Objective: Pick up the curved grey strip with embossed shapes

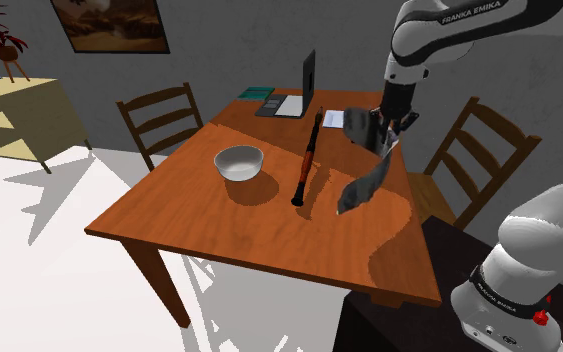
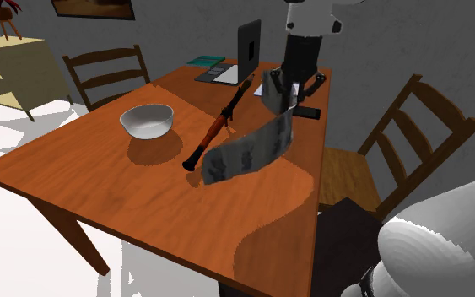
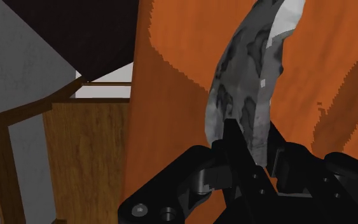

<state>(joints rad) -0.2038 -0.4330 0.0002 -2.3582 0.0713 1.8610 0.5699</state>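
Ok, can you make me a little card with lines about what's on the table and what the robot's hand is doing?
tool: shut on the middle part of the curved grey strip
strip: hangs slanted from the tool over the table; cannot tell if its lower end touches
white bowl: on the table, apart from the strip
long dark stick: lies between bowl and strip
laptop: open, at the table's far end in the shoulder view
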